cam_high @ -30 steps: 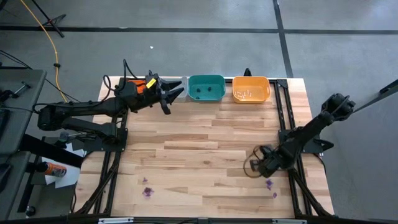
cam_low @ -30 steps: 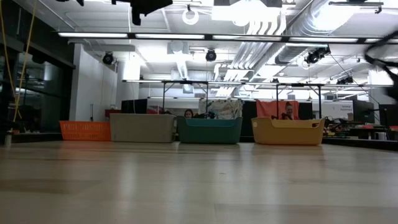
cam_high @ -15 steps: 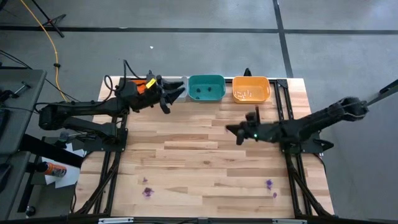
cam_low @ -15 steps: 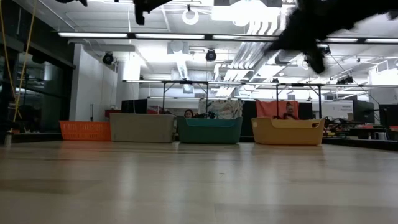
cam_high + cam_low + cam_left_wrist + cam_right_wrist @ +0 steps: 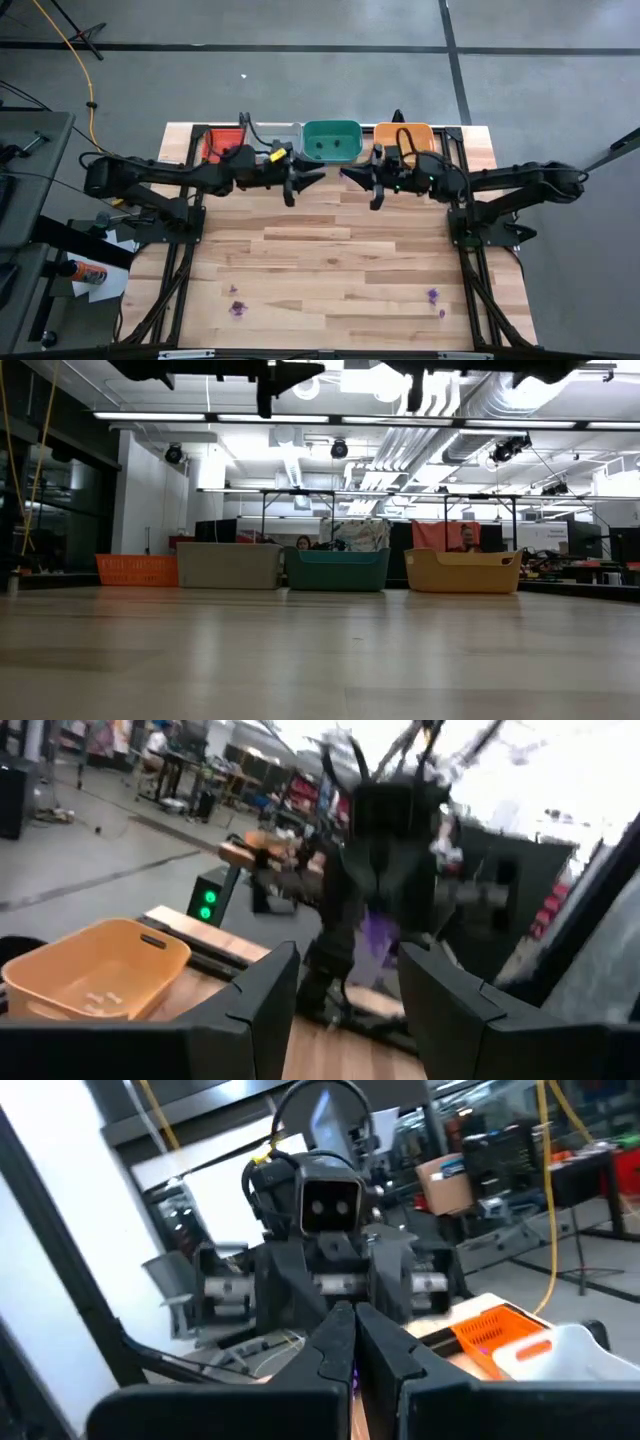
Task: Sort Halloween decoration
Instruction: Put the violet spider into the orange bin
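Grippers face each other before the teal tray: left gripper part open, empty; right gripper pinched on a purple trinket.

Bright even overhead lighting; motion-blurred left wrist view, glaring ceiling strips low.

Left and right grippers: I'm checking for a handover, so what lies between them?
In the high view, the purple trinket in the right gripper's fingertips shows between the left gripper and the right gripper, just before the green tray.

Dark jointed arms (black cables looped), angular black fingers.
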You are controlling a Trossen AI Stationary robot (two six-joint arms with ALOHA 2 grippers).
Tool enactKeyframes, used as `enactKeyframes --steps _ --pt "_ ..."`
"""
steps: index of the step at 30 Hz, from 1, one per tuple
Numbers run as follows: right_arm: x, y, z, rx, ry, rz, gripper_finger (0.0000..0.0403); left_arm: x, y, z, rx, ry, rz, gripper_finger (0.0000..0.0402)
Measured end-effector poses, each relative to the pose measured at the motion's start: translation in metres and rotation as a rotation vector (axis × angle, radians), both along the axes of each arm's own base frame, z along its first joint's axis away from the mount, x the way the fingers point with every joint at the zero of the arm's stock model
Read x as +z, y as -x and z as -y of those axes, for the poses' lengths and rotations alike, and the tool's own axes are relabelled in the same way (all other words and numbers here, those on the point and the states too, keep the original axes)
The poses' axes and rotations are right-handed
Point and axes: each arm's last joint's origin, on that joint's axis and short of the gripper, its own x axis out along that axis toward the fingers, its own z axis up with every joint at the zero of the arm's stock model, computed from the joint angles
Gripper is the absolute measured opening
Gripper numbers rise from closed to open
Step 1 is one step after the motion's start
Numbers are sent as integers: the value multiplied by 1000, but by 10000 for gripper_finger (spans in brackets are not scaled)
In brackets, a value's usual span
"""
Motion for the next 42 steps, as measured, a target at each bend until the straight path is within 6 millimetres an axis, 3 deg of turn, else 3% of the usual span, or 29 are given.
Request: enactKeyframes --steps 10,20,25,31,39,42 --pt "30 -19 13 169 53 22 0 12 -11 4 -155 3 31 163" --pt "26 -42 14 218 122 -8 0 19 -11 4 -225 -13 58 163" --pt "28 -44 14 242 144 -2 0 18 -11 3 -233 -13 51 157" --pt "31 -42 18 227 167 11 0 18 -10 -2 -246 -17 48 113" --pt "31 -41 19 235 168 5 0 17 -7 -14 -288 -3 43 17" --pt "31 -41 19 226 157 4 0 17 -7 -16 -283 -3 42 6"
